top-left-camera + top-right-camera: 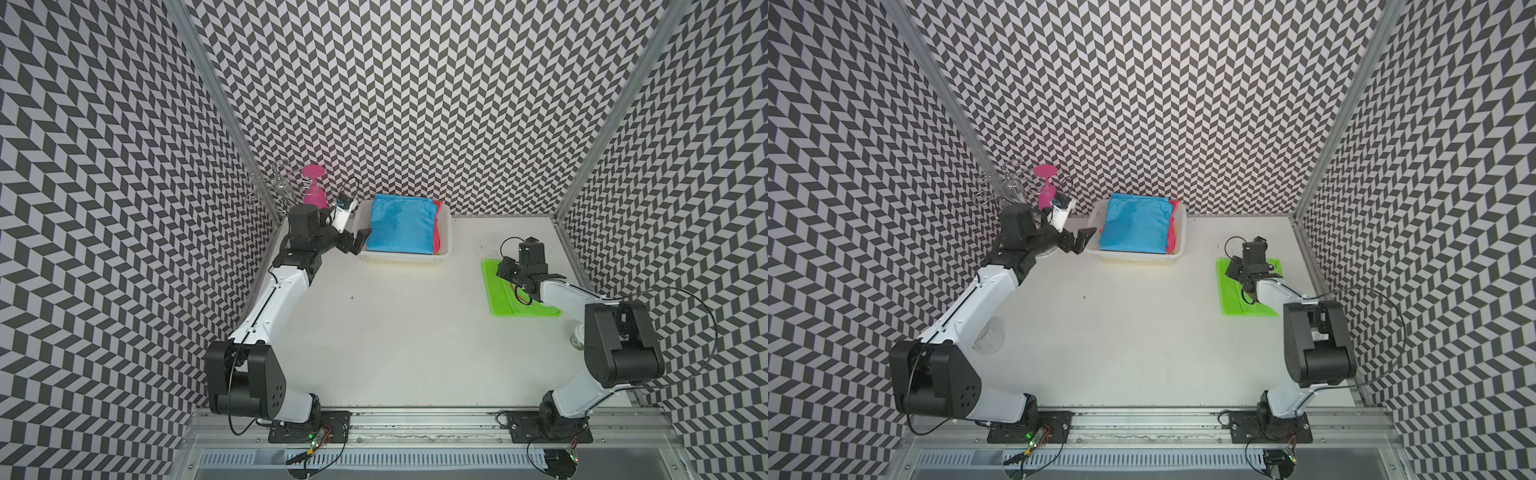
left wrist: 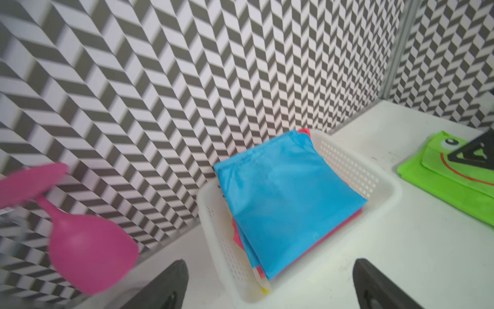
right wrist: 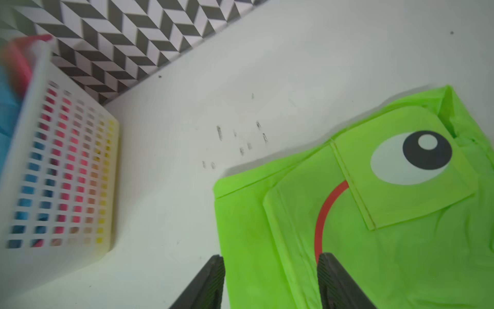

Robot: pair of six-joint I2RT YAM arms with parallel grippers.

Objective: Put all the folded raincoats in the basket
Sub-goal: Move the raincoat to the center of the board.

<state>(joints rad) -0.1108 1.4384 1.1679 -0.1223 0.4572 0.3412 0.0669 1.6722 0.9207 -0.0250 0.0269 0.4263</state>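
Observation:
A bright green folded raincoat (image 1: 496,295) (image 1: 1229,291) (image 3: 374,254) with a frog face lies flat on the table at the right. My right gripper (image 1: 508,269) (image 3: 271,260) hangs low over its left edge, open. One finger is over bare table and one over the green fabric, which lies flat between them. The white perforated basket (image 1: 401,259) (image 1: 1133,257) (image 2: 385,187) stands by the back wall. It holds a blue folded raincoat (image 1: 401,226) (image 2: 288,195) on top of pink and yellow ones. My left gripper (image 1: 356,242) (image 2: 270,263) stands wide open and empty beside the basket's near left corner.
A pink goblet (image 1: 313,193) (image 2: 88,254) hangs upside down on a wire rack (image 1: 270,187) in the back left corner, close behind my left wrist. A white cup (image 1: 577,336) stands under my right arm. Patterned walls close in three sides.

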